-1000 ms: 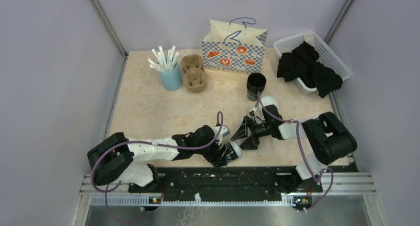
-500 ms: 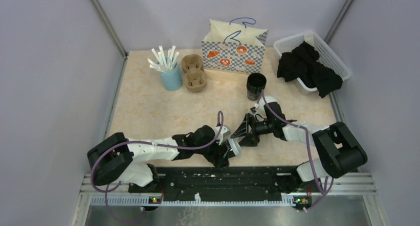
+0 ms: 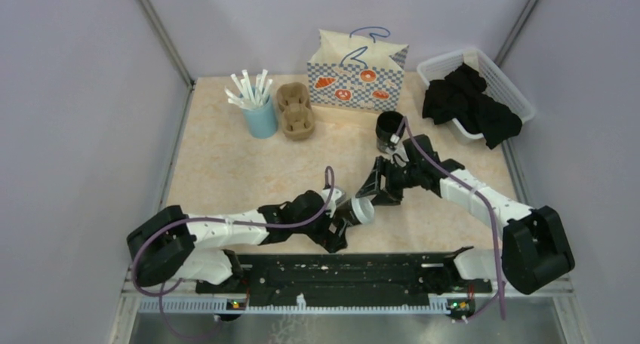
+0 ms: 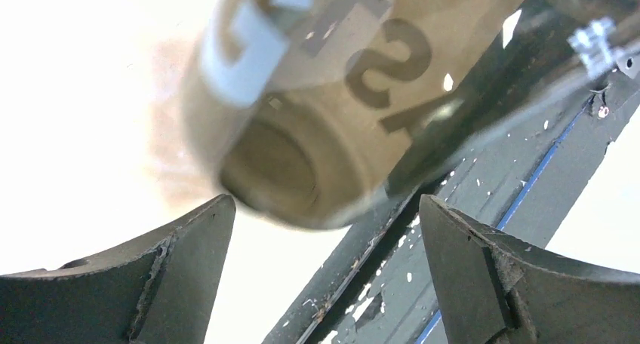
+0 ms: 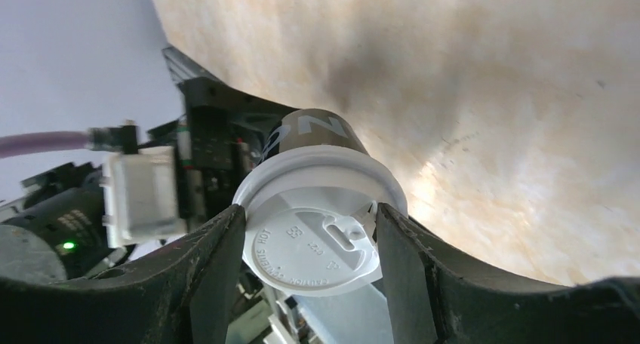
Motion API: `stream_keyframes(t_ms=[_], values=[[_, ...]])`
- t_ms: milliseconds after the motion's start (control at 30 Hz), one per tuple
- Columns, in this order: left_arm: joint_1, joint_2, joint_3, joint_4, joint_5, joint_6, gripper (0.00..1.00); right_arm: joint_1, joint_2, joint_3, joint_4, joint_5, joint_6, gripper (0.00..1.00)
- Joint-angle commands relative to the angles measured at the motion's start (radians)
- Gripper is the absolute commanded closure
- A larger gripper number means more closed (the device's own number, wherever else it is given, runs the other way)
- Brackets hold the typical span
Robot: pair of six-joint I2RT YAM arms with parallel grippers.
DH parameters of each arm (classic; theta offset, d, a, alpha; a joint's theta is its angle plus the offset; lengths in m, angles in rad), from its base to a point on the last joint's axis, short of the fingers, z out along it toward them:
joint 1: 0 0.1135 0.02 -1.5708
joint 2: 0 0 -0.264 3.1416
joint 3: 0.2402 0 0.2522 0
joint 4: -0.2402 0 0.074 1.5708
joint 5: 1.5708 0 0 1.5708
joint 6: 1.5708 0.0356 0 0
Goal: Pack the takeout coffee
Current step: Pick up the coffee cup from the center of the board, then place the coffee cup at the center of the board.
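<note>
**Lidded coffee cup (image 3: 358, 210) on its side at the near middle of the table (image 3: 226, 163)**

The left gripper (image 3: 339, 226) is wide open near the cup's base, the cup tilted with its white lid (image 5: 315, 242) aimed far-right; the right gripper (image 3: 375, 188) sits just beyond the lid with its fingers spread, framing the rim on both sides in its wrist view; whether they touch it cannot be told. A second, open black cup (image 3: 390, 129) stands upright farther back, just right of centre, near the patterned paper bag (image 3: 355, 76) at the far edge; left of the bag sit the brown pulp carrier (image 3: 294, 112) and the light-blue cup of straws (image 3: 262, 119), just beside each other; the white basket (image 3: 504, 81) of black cloths (image 3: 472, 99) fills the far-right corner.
</note>
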Motion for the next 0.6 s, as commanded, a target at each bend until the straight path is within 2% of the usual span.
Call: stream_keyframes(t_ms=[0,200,467,567], values=[[0.006,-0.101,-0.049,0.003,-0.042,-0.022,0.01,0.007,-0.057,0.059,-0.182,0.093,-0.082,0.39],[0.006,-0.192,-0.076,-0.059,-0.033,-0.068,0.01,0.007,-0.093,0.169,-0.388,0.285,-0.187,0.39],[0.007,-0.341,-0.036,-0.189,-0.069,-0.084,0.01,-0.007,-0.11,0.371,-0.725,0.728,-0.349,0.39],[0.007,-0.377,-0.005,-0.229,-0.079,-0.084,0.01,-0.052,-0.091,0.411,-0.769,0.858,-0.384,0.38]])
